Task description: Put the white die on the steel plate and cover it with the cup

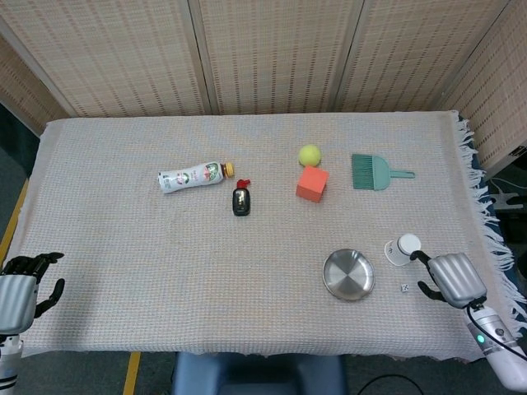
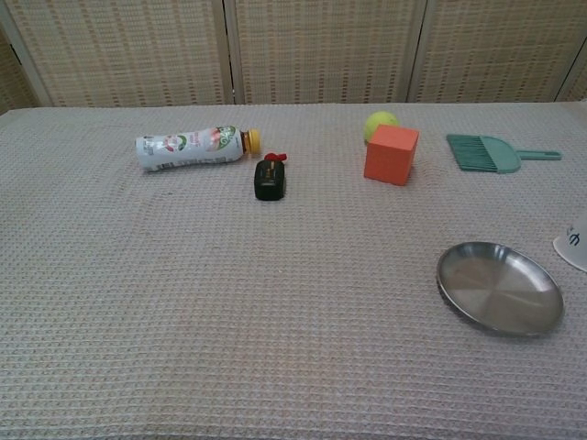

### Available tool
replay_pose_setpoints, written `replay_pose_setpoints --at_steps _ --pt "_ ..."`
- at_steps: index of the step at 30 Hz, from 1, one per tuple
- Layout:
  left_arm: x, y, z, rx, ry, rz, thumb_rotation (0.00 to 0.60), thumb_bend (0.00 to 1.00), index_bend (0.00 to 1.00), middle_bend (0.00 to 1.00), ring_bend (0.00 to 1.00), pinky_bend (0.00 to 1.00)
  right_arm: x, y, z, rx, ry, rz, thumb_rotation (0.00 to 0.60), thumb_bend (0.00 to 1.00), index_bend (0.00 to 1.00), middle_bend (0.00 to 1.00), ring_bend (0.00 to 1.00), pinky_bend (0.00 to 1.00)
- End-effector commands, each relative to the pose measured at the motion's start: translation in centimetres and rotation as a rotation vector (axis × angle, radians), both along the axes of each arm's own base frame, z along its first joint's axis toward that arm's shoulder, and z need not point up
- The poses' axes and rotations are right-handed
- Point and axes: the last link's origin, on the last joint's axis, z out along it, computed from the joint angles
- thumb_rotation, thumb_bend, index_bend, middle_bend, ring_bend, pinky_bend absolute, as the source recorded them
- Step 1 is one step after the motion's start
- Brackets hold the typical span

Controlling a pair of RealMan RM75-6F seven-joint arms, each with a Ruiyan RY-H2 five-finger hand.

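1. White die (image 1: 404, 288) on cloth, just off steel plate (image 1: 348, 275) at its 4 o'clock; apart from it.
2. Cup (image 1: 401, 249) upside down at plate's 2 o'clock.
3. Right hand (image 1: 449, 278) just beside die at its 3 o'clock, holding nothing; fingers apart.
4. Left hand (image 1: 20, 288) at table's 8 o'clock corner, fingers apart, nothing held.
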Motion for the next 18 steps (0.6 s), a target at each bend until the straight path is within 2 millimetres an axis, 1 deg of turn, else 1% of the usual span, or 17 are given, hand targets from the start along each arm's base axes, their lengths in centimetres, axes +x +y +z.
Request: replay_pose_setpoints --at_steps 1,9,18 --pt "0.0 0.0 0.0 -0.003 -0.002 0.000 0.600 0.37 0.31 0.38 0.39 0.31 -0.1 0.1 -0.2 0.017 -0.003 -0.015 0.600 0.22 0.34 0.82 0.71 0.98" --pt "0.1 0.0 0.0 -0.004 0.001 -0.002 0.600 0.37 0.32 0.38 0.39 0.31 -1.6 1.1 -0.6 0.044 0.013 -0.088 0.600 0.24 0.40 0.83 0.72 0.99" --pt "0.2 0.1 0.0 -0.007 0.011 -0.006 0.600 0.37 0.32 0.39 0.39 0.31 -3.5 1.4 -1.0 0.050 0.007 -0.144 0.600 0.24 0.41 0.83 0.72 0.99"
